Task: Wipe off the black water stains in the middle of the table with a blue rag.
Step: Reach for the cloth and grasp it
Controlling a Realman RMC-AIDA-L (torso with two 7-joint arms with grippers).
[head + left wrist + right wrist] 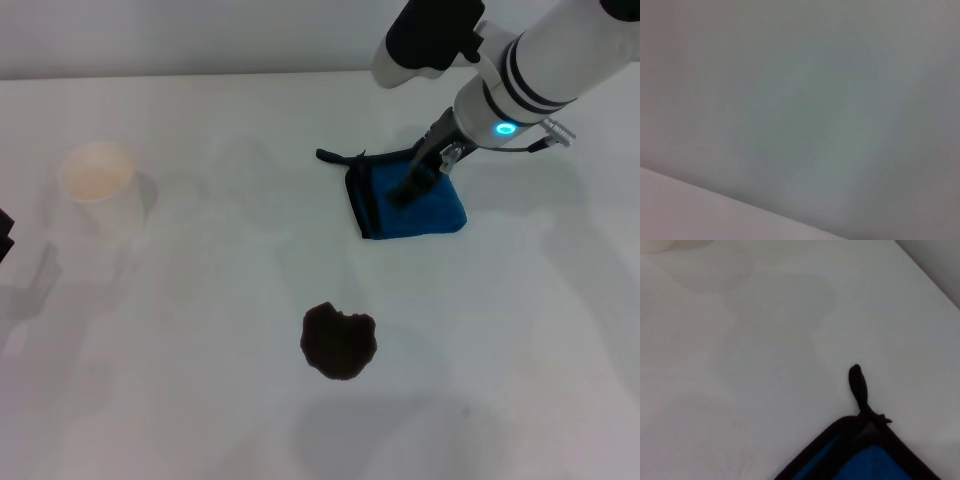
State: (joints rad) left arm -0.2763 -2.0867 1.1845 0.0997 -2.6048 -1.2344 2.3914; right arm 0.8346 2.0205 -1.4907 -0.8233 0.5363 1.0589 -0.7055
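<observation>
The blue rag (408, 204) lies on the white table (200, 400) at the back right, its black loop (340, 156) pointing left. My right gripper (420, 178) comes down from the upper right and hovers just above the rag. The right wrist view shows a black-edged corner of the rag (865, 460) and its loop (858, 382). The black water stains (339, 341) form one dark lobed blotch mid-table, well in front of the rag and untouched. Only a dark sliver of my left gripper (4, 238) shows at the far left edge.
A white paper cup (100, 180) stands at the back left of the table. The left wrist view shows only a plain pale surface. The table's far edge meets a wall behind the rag.
</observation>
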